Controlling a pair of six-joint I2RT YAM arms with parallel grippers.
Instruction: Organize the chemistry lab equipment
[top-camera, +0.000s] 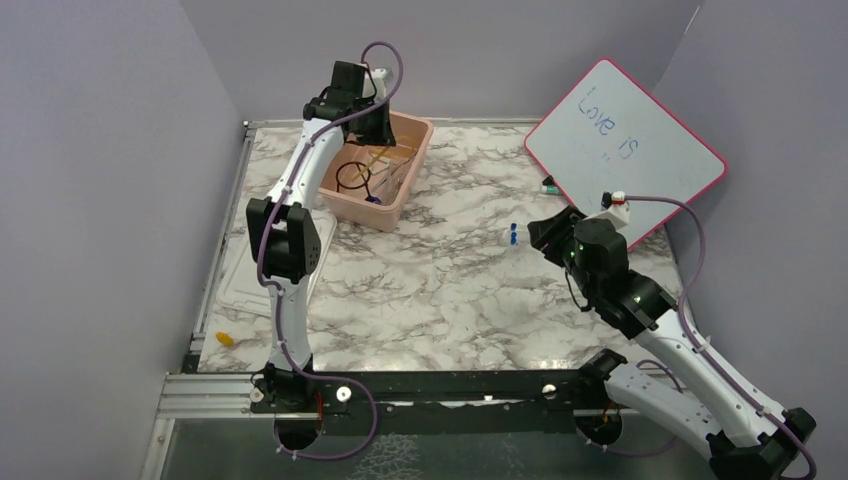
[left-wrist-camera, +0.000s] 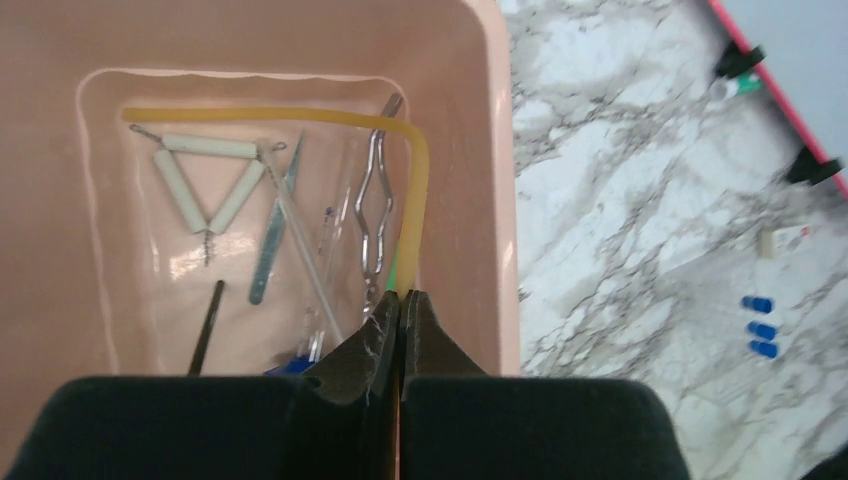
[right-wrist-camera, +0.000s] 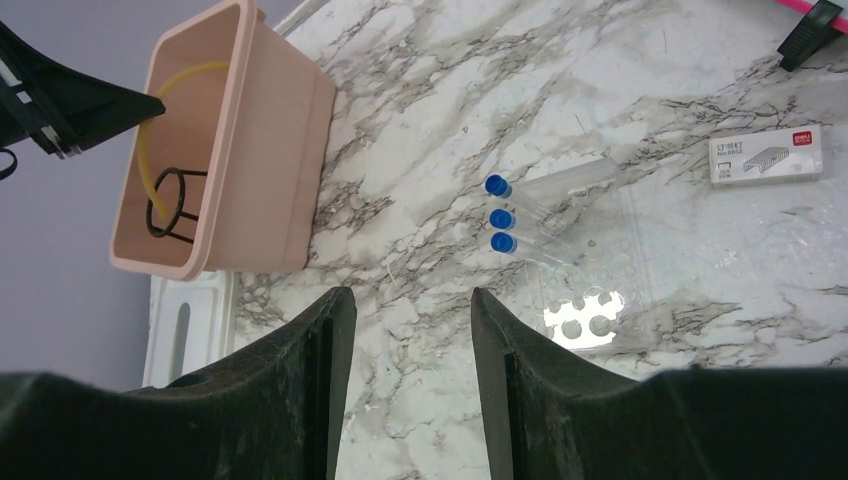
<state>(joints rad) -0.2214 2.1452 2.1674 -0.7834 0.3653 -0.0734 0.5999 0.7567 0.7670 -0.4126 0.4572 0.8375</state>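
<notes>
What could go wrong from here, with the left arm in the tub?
The left gripper is shut around the middle of the amber tube; a lift could slip off it or drag the tongs along.
The three blue-capped tubes lie loose; the open right gripper could roll them.

Amber tube (left-wrist-camera: 414, 200) end hidden behind left gripper (left-wrist-camera: 402, 300); green-handled tool (left-wrist-camera: 392, 272) mostly behind tube; black wire ring (left-wrist-camera: 207, 325) partly hidden.

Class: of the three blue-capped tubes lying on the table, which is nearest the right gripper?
The lowest tube in the right wrist view; the middle tube and top tube lie beyond it, farther from the right gripper.
</notes>
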